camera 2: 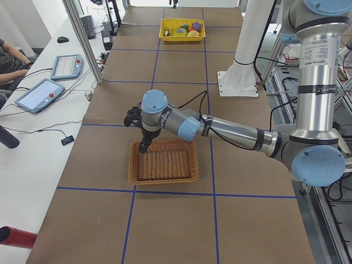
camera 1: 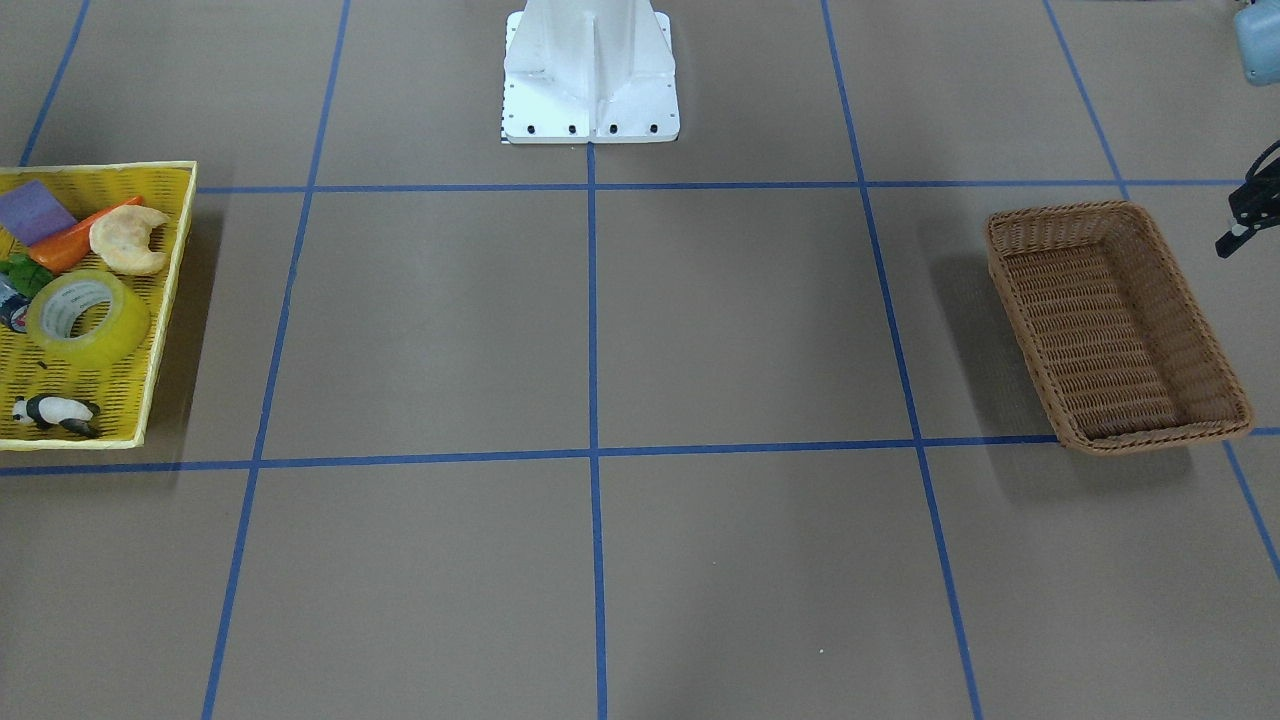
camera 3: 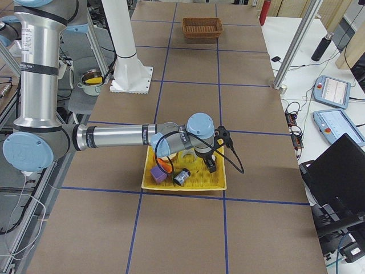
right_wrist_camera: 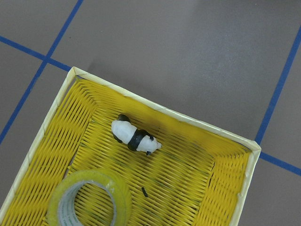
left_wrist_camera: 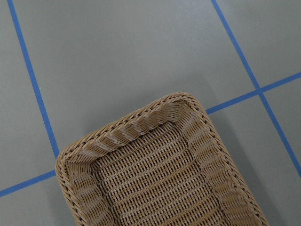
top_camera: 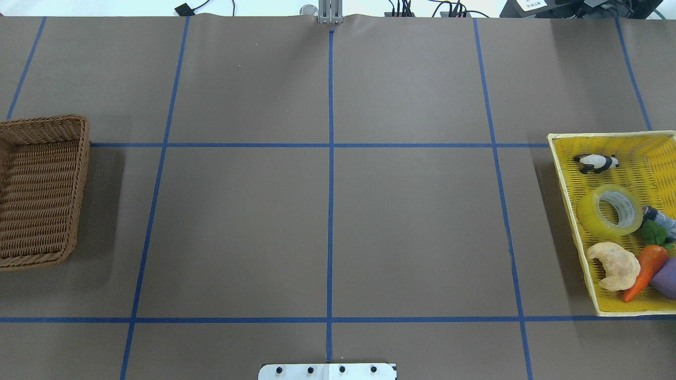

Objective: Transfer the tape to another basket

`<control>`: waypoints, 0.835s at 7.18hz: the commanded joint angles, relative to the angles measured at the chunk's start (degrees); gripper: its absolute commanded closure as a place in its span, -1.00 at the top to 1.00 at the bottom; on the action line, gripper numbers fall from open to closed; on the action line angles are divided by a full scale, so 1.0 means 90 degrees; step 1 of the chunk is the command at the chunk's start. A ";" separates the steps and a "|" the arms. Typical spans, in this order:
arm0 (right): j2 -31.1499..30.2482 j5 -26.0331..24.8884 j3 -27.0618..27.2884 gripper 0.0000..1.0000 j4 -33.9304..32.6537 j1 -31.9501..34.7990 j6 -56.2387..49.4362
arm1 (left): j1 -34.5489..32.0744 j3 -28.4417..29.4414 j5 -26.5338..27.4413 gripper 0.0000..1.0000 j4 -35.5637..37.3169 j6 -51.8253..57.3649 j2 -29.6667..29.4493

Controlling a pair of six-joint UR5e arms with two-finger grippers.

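Note:
The tape [camera 1: 88,318], a yellow translucent roll with a white printed core, lies flat in the yellow mesh basket [camera 1: 167,300]; it also shows in the overhead view [top_camera: 610,209] and the right wrist view [right_wrist_camera: 89,200]. The brown wicker basket [camera 1: 1090,330] stands empty at the table's other end [top_camera: 39,190]. My right gripper [camera 3: 211,165] hovers over the yellow basket near the tape. My left gripper [camera 2: 144,144] hovers over the wicker basket's edge [left_wrist_camera: 160,179]. I cannot tell whether either gripper is open or shut.
The yellow basket also holds a panda figure [camera 1: 55,412], a croissant [camera 1: 128,240], a carrot [camera 1: 75,245] and a purple block [camera 1: 35,212]. The white robot base [camera 1: 590,70] stands at the table's middle edge. Blue tape lines mark the brown table.

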 commanded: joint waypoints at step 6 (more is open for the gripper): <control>0.0096 0.0001 -0.0029 1.00 0.0039 0.0000 -0.0004 | -0.0020 -0.0095 0.0000 0.96 -0.0018 -0.0002 0.0083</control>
